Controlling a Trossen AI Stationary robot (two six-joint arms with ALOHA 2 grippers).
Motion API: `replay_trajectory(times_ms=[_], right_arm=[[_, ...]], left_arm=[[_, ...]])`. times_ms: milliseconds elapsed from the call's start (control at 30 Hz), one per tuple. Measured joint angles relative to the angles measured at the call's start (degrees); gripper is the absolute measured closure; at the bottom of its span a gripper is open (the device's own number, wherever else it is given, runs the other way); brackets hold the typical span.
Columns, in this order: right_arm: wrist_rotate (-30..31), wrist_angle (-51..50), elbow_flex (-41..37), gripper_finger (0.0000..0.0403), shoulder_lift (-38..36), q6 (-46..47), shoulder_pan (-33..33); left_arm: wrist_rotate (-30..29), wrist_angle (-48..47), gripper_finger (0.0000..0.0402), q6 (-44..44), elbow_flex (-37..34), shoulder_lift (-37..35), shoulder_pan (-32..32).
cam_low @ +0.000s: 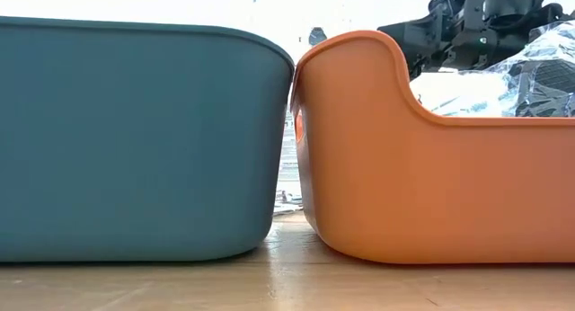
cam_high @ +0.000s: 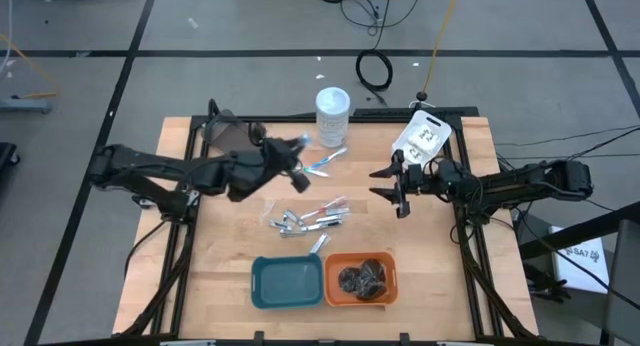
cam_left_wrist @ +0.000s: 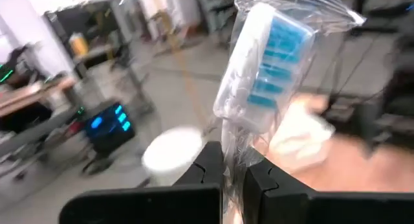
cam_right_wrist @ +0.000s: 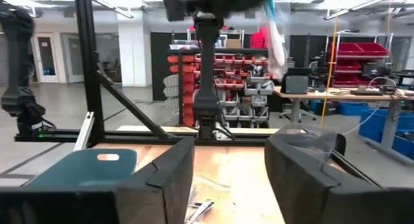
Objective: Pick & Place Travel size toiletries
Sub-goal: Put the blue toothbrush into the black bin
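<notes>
Between the left tool's (cam_left_wrist: 234,175) closed fingers, a clear-wrapped white toothbrush with blue bristles (cam_left_wrist: 262,68) is clamped by its wrapper, lifted clear for carrying; the right tool (cam_high: 392,186) waits nearby, fingers apart, holding nothing.

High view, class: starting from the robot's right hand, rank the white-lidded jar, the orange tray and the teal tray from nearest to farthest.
Measured from the right hand, open over the table's right part:
1. White-lidded jar, at the table's far edge, to the left of that hand.
2. Orange tray, at the near edge; too close to the jar to call firmly.
3. Teal tray, just left of the orange one, clearly farthest.
</notes>
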Motion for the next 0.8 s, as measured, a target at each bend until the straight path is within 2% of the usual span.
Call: replay_trajectory(times_ms=[167,267,333,567,700,800], right_arm=[[0.05,0.0,0.0,0.0217,0.0,-0.26,0.02],[0.07,0.0,0.0,0.0221,0.0,-0.28,0.04],[0.1,0.02,0.0,0.0224,0.0,-0.33,0.04],[0.14,0.07,0.0,0.0226,0.0,-0.42,0.04],[0.2,0.07,0.0,0.0228,0.0,-0.42,0.04],[0.21,0.07,0.0,0.0231,0.0,-0.42,0.04]], left_arm=[[-4.97,-0.75,0.0397,-6.46,-11.18,-7.57,1.44],[-8.55,-0.49,0.0397,-11.25,-19.25,-13.43,5.03],[-8.93,1.47,0.0397,-13.81,-24.64,-17.44,8.63],[-4.56,10.33,0.0397,-23.03,-41.35,-29.69,24.63],[-3.02,13.8,0.0396,-31.84,-48.35,-31.44,32.81],[1.25,16.21,0.0395,-35.22,-51.52,-31.22,37.43]])
